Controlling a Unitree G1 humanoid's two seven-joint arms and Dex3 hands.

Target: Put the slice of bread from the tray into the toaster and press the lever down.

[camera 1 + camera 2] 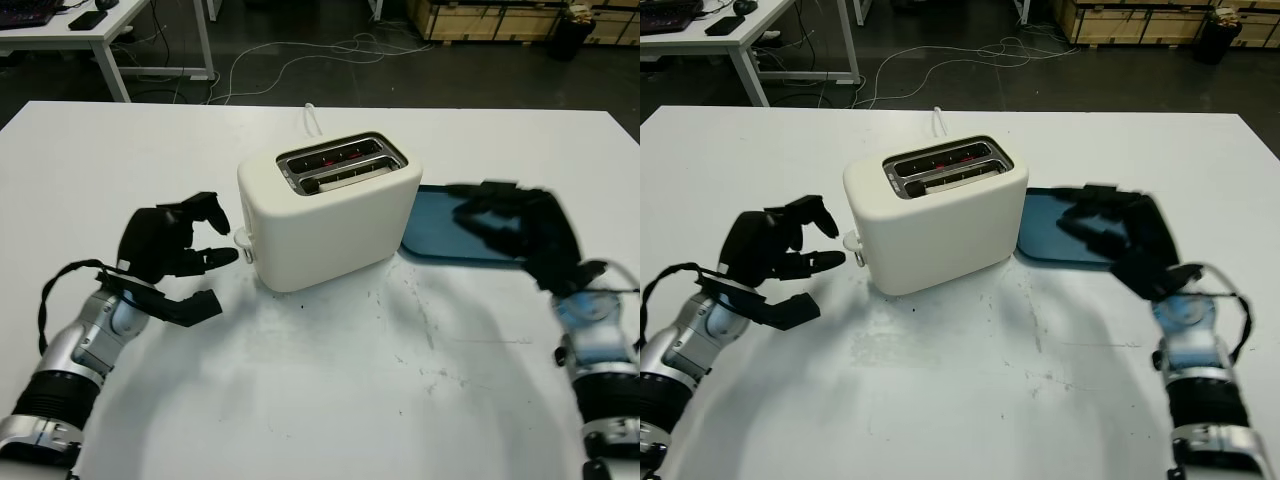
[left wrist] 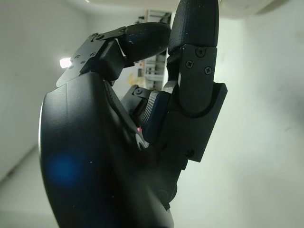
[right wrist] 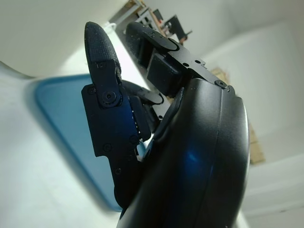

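Pressing the lever [image 1: 243, 238] well means coming straight down on its small white tab at the toaster's [image 1: 330, 215] near-left end, one fingertip on top, so the light body does not skid on the smooth white table [image 1: 330, 390]. In the left eye view the left hand [image 1: 175, 250] sits just beside that tab, fingers curled and holding nothing, one tip pointing at it. The toaster is a rounded, glossy cream block with two metal-rimmed slots [image 1: 340, 162]. The rear slot glows red and the front one shows a pale strip that may be the slice of bread, though I cannot tell.

From the right eye view, the right hand [image 1: 1115, 235] hovers open over the blue tray [image 1: 1040, 235], a shallow, hard-looking dish with rounded corners. The part of it that shows is bare.

Seen from the left wrist, matte black fingers [image 2: 194, 57] bend inward around nothing.

At the right wrist, the textured fingers [image 3: 102, 61] stand over the tray's glossy blue rim, gripping nothing.
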